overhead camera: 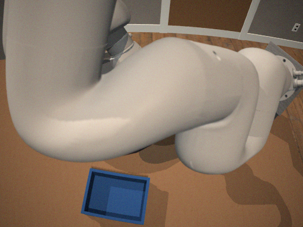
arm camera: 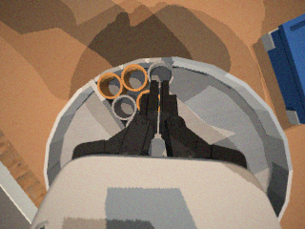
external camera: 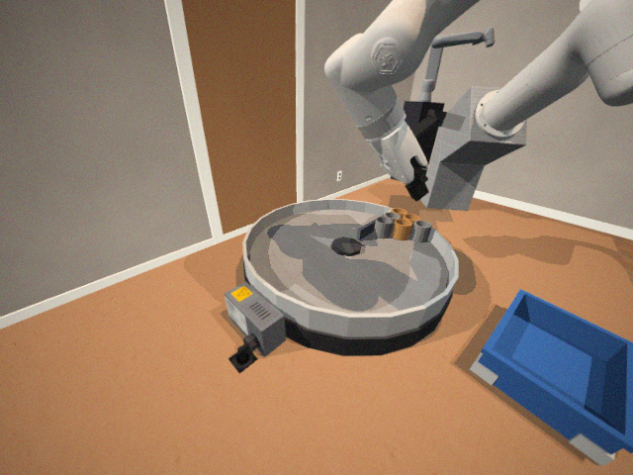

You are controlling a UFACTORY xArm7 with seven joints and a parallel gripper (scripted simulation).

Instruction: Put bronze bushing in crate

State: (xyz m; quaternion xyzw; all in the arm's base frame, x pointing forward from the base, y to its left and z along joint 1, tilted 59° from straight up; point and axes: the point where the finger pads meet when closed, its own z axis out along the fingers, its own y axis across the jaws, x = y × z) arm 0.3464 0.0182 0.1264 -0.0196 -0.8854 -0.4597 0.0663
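The grey turning table (external camera: 352, 318) (arm camera: 229, 119) carries a cluster of bushings at its far edge. Three bronze ones show in the wrist view, two side by side (arm camera: 111, 85) (arm camera: 133, 77) and one (arm camera: 142, 101) half hidden behind my fingers. Two grey ones (arm camera: 125, 107) (arm camera: 161, 72) stand beside them. In the exterior view a bronze bushing (external camera: 402, 229) stands at the front of the cluster. My gripper (external camera: 416, 191) (arm camera: 159, 93) is shut with nothing between the fingers, hanging above the cluster. The blue crate (overhead camera: 85, 193) (external camera: 510, 319) (arm camera: 286, 52) is empty. The arm hides the table in the top view.
A grey control box (external camera: 255, 318) with a yellow label sits against the table's front left. A grey block (external camera: 457, 158) on a second arm-like mount hangs just behind my gripper. Walls close the room at the back.
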